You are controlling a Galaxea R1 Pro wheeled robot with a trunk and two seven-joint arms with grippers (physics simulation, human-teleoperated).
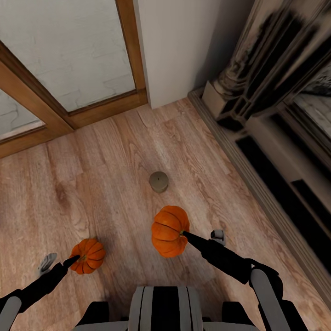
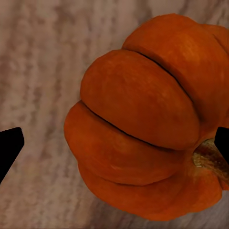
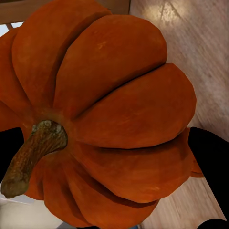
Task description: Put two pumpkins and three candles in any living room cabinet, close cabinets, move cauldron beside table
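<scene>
A: How will the larger pumpkin [image 1: 169, 231] handle?

B: Firm, ribbed and rounded, probably light; take it across the ribs, not by the stem. The right pincer [image 3: 107, 157] is clenched around it, one finger on each side.

A: And the smaller pumpkin [image 1: 88, 256]?

B: It sits on the floor [image 1: 105, 174] with the left pincer [image 1: 59, 264] spread on either side of it, released and gripping nothing.

A: Anything else?

B: A squat candle [image 1: 158, 181] stands beyond them on the wood floor, near a glass door [image 1: 69, 55] and a stone fireplace [image 1: 276, 92].
</scene>
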